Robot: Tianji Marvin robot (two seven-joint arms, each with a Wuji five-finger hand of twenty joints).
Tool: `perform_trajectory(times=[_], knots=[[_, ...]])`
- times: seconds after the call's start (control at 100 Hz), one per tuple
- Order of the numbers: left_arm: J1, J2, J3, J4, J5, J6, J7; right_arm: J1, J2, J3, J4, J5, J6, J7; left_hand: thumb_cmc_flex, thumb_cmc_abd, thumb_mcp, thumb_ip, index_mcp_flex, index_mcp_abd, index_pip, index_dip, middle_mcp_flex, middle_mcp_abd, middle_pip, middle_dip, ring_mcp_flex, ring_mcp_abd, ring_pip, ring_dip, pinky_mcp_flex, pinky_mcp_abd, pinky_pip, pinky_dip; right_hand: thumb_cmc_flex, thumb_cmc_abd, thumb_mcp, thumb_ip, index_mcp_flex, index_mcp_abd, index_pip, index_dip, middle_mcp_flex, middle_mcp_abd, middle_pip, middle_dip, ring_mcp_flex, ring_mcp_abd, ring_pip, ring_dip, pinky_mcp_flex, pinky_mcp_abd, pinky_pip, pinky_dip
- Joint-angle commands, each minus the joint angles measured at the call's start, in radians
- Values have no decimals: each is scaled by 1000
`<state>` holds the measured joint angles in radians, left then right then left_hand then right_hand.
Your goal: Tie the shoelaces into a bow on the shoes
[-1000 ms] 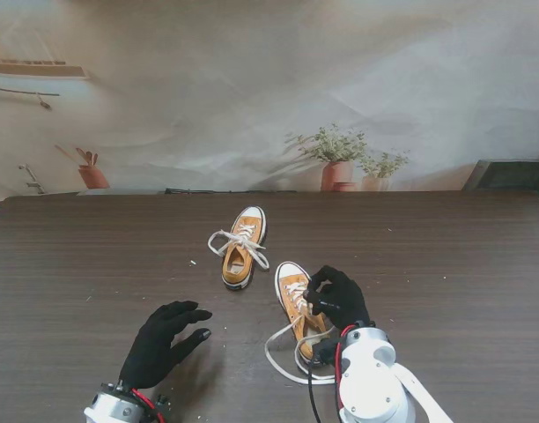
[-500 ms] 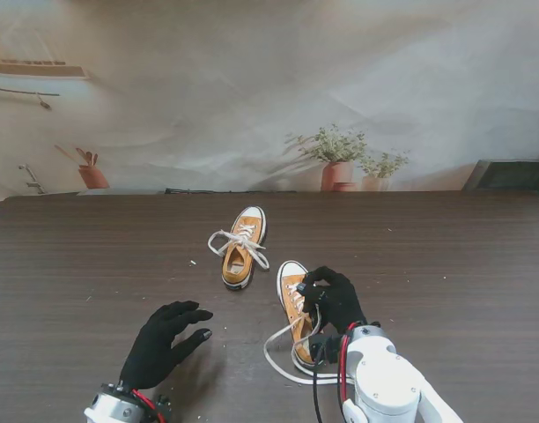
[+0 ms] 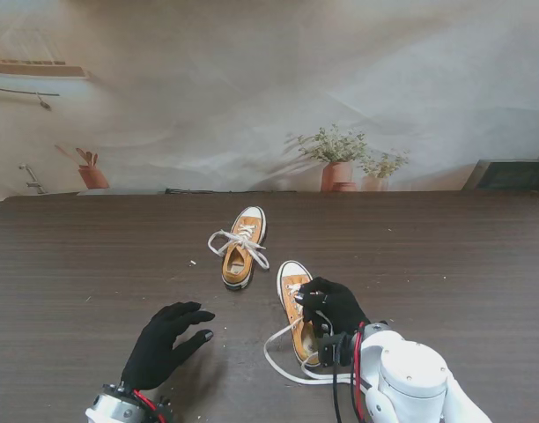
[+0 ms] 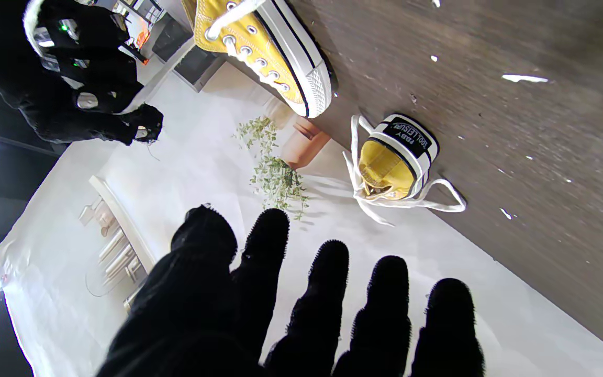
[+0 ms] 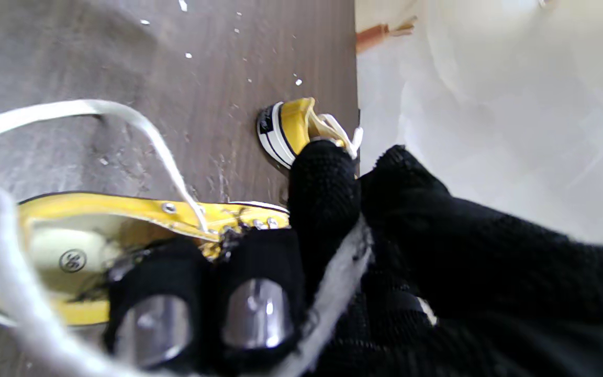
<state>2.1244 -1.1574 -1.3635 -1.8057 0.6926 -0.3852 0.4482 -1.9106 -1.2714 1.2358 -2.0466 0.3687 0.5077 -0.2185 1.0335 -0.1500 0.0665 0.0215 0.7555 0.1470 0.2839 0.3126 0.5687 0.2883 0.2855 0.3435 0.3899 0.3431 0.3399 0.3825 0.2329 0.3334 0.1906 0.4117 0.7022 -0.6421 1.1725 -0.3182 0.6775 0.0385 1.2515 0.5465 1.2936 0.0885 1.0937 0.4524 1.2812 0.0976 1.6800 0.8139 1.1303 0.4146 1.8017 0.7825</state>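
Both hands, left hand [image 3: 166,339] and right hand [image 3: 333,306], wear black knit gloves. Wrist housings are glossy white. Red and black cables [image 3: 356,388] run along the right wrist.

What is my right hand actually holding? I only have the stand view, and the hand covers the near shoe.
Observer: The right wrist view shows the right hand pinching a white lace between thumb and fingers, over the near shoe.
Operator: Is the other lace end caught too?
Observer: No. It arcs loose from an eyelet out over the table.
Operator: And the left hand?
Observer: The left wrist view shows the left hand with fingers spread and holding nothing, pointing toward the far shoe.
Operator: Anything readable on that shoe?
Observer: Its heel carries a black label with white lettering, too small to read reliably.
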Motion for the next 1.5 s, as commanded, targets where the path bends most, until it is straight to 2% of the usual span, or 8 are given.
perform_trajectory(times=[0.0, 0.26, 0.35, 0.67, 0.87, 0.92, 1.31, 1.49], knots=[[4, 0, 1, -10, 1, -1, -17, -7, 34, 17, -17, -54, 4, 51, 2, 41, -29, -22, 30, 9, -3, 17, 9, 11, -2, 15, 16, 8, 3, 11, 5, 17, -2, -12, 11, 24, -36, 40, 15, -59, 19, -28, -6, 11, 39, 30, 31, -100, 94, 32, 47, -53, 232, 52], [3, 0, 0, -15, 4, 17, -17, -16, 135, 91, -66, -336, 27, 351, 1, 40, -28, -21, 29, 10, -4, 17, 12, 10, 0, 16, 18, 7, 4, 11, 7, 17, 0, -11, -241, -45, 35, 66, -50, 16, -264, -139, -154, -7, 119, 190, 33, -153, 91, 24, 55, -102, 272, 97], [3, 0, 0, -16, 8, 22, -16, -20, 163, 104, -73, -434, -13, 423, 3, 36, -27, -20, 29, 9, -3, 18, 12, 10, 0, 16, 19, 7, 5, 11, 8, 17, 1, -11, -243, -33, 31, 182, -95, 19, -408, -92, -223, -57, 196, 267, 36, -204, 83, 16, 61, -170, 287, 83], [2, 1, 1, -15, 15, 24, -15, -39, 206, 102, -88, -851, -175, 491, 5, 35, -24, -19, 29, 8, -2, 18, 13, 9, 1, 16, 20, 7, 6, 11, 10, 17, 1, -11, -148, -190, 94, 148, -227, -36, -529, -234, -234, -126, 333, 377, 38, -272, 88, 56, 79, -256, 292, 170], [1, 2, 3, -13, 16, 20, -17, -24, 212, 46, -93, -1170, -162, 469, 6, 36, -24, -20, 29, 10, -1, 18, 16, 9, 2, 17, 24, 7, 7, 12, 11, 19, 2, -11, -146, -171, 153, 204, 64, 100, -490, -263, -132, -97, 320, 427, 37, -244, 96, 83, 77, -224, 292, 195], [2, 2, 3, -13, 16, 19, -17, -16, 214, 32, -88, -1215, -155, 472, 7, 35, -24, -20, 29, 8, -1, 18, 17, 10, 2, 17, 23, 7, 7, 12, 12, 19, 2, -11, -104, -222, 137, 97, 142, 64, -299, -380, -96, -91, 298, 466, 37, -232, 97, 94, 76, -213, 292, 198], [42, 5, -5, -72, 53, 33, -7, 6, 226, 24, -77, -1233, -213, 537, -25, 46, -33, -12, 26, 10, -9, 15, 28, 8, 0, 17, 39, 26, 9, 14, 25, 65, 30, 14, -182, 63, -71, 17, 260, -116, -164, 35, -130, -161, 300, 508, 37, -229, 88, 55, 68, -216, 292, 123], [123, 27, 14, -243, 180, 256, -59, 8, 218, 45, -65, -1054, -223, 505, -135, 15, -56, 26, -19, 5, -35, -2, 24, 1, -16, 17, 64, 47, 13, 28, 63, 106, 118, 97, -179, 58, -67, 18, 256, -102, -160, 54, -124, -151, 306, 500, 36, -207, 93, 57, 67, -202, 292, 125]])
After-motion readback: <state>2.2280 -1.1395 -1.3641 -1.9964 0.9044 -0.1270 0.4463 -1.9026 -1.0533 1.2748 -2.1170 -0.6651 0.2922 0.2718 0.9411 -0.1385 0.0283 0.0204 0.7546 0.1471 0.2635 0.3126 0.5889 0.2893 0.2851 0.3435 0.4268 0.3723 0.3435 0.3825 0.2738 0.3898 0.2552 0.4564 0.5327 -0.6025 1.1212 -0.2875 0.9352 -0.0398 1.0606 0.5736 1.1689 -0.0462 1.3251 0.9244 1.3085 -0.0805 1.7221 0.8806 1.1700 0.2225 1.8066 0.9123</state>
